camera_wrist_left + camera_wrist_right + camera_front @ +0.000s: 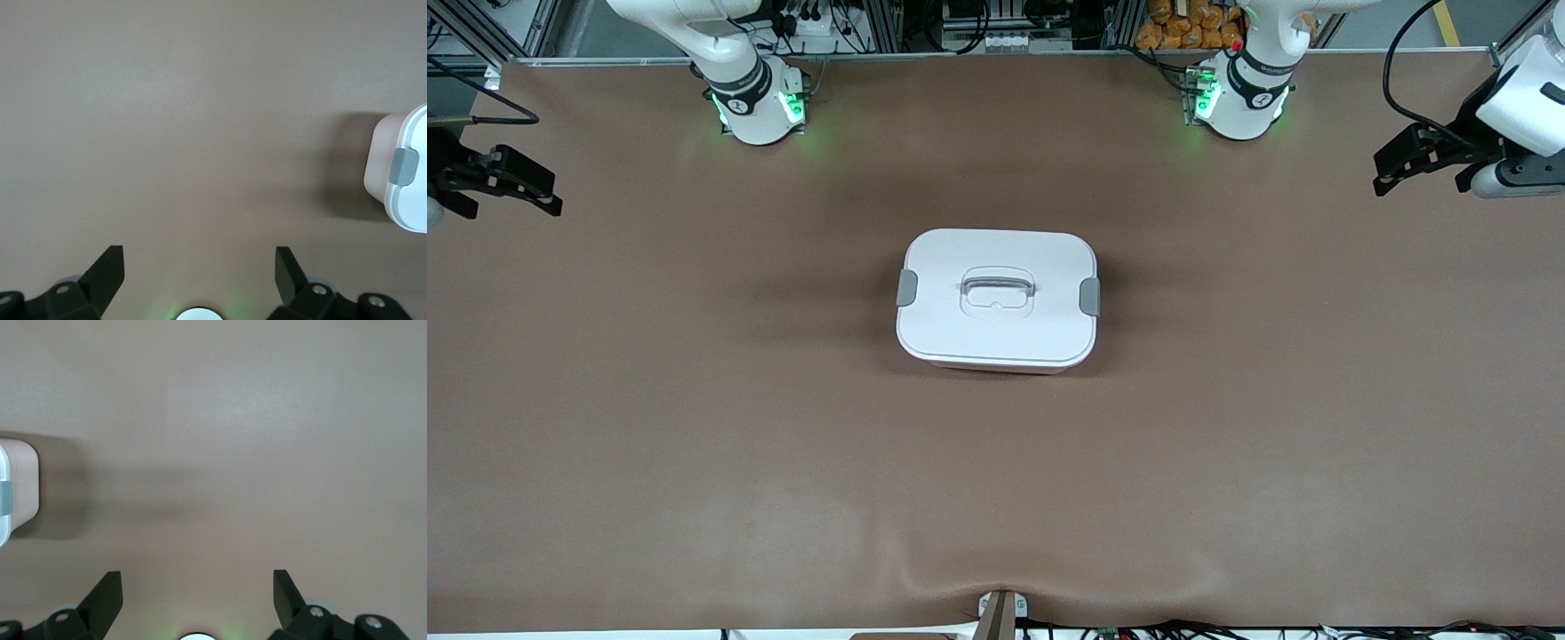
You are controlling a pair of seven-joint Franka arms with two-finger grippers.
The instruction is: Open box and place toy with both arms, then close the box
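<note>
Brown covering spreads bare over the surface (pixel 694 462) nearest the front camera, with nothing lying between that edge and the box. The white lidded box (pixel 996 300) sits mid-surface, square to the camera, its lid (pixel 996 267) seated flat. A grey latch (pixel 907 287) at the right arm's end and another grey latch (pixel 1089 296) at the left arm's end both lie down against the walls, and the carry handle (pixel 998 286) is folded flat into its recess. One latch at each end suits one arm per side. No toy shows anywhere, so it may be shut inside or out of view. The scene fits either a box yet to be unlatched or one already filled and closed again.

Farther from the camera than the box, both arms wait well clear of it. The right gripper (pixel 503 182) hangs over the right arm's end of the surface, its fingers (pixel 107 597) spread wide on nothing. The left gripper (pixel 1423 160) hangs over the left arm's end, its fingers (pixel 110 273) likewise spread and holding nothing. Each wrist view catches only the box's end with its latch.
</note>
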